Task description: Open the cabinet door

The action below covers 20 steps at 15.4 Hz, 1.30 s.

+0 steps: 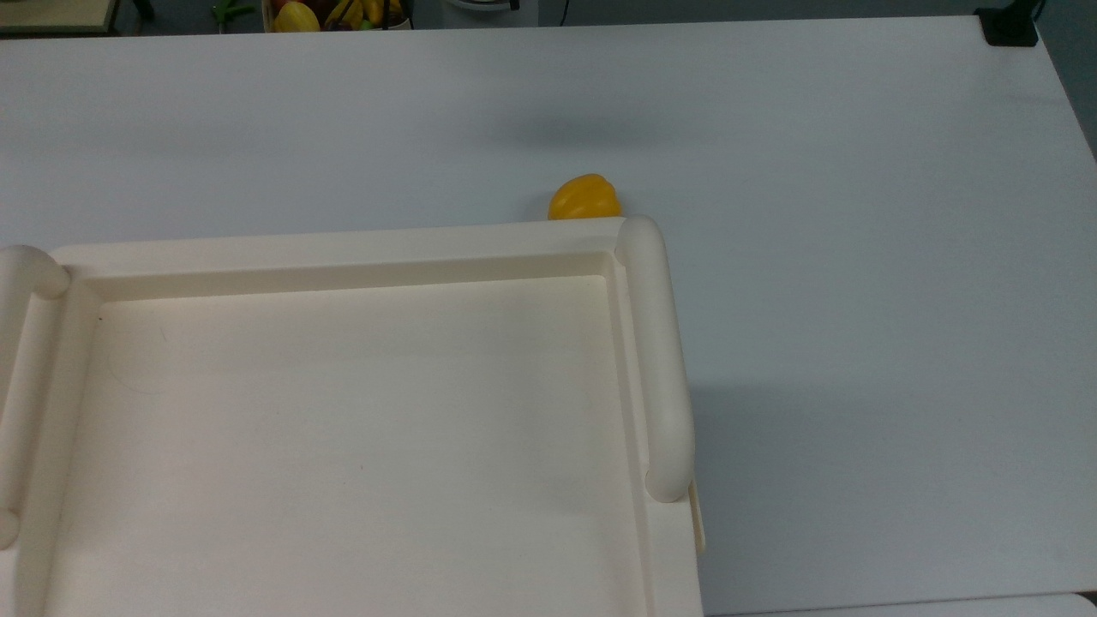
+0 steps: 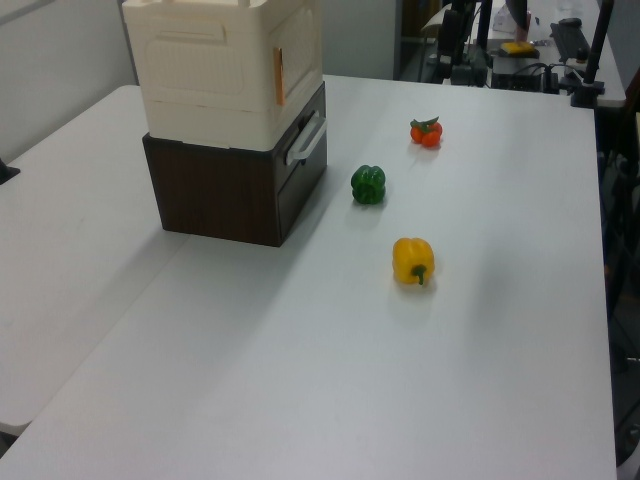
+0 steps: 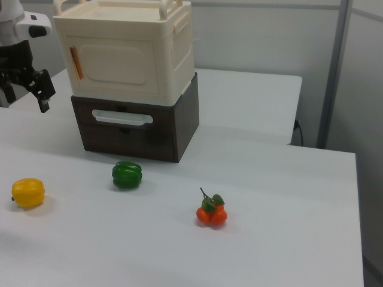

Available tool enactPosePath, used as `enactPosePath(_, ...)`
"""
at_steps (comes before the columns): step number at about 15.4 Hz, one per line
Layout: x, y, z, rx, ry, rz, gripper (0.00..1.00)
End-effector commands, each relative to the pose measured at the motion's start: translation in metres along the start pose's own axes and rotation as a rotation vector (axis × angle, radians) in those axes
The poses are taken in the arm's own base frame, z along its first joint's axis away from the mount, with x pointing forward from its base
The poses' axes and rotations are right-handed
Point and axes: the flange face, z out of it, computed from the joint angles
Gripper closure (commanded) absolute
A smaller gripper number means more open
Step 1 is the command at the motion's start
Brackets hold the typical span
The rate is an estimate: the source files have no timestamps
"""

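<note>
One cabinet door (image 3: 114, 63), a cream panel with an orange handle (image 3: 75, 63) at its edge, sits flush and closed in the front of the cabinet (image 3: 128, 51), so by my reading nothing of the opening is done yet: the reach, the grip on the handle and the swing all remain. The door lies just to the right of the claw (image 3: 25, 89) in the right view and at about the same height, with the handle on the edge nearest the claw, a short gap apart and not touching. The claw hangs with its two dark fingers pointing down and spread apart, holding nothing. Below the cabinet, lower than the claw, is a dark brown drawer unit (image 3: 134, 128) with a pale handle, standing on the white desk (image 3: 269, 179). Further out, in front of the claw and lower on the desk, lie a yellow pepper (image 3: 28, 192), a green pepper (image 3: 127, 174) and, well apart, a small orange tomato bunch (image 3: 210, 213)
</note>
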Motion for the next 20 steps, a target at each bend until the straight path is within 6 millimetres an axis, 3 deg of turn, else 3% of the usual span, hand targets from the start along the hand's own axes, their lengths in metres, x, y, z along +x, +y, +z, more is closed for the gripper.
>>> enactPosePath(1, -0.005, 0.005, -0.004, -0.012, 0.013, -0.003, 0.00)
enactPosePath(11, 0.000, 0.005, -0.004, 0.000, 0.029, -0.015, 0.00)
enactPosePath(19, 0.043, 0.001, -0.012, -0.012, 0.332, -0.057, 0.00)
enactPosePath(20, 0.049, -0.005, -0.009, -0.017, 0.362, -0.071, 0.05)
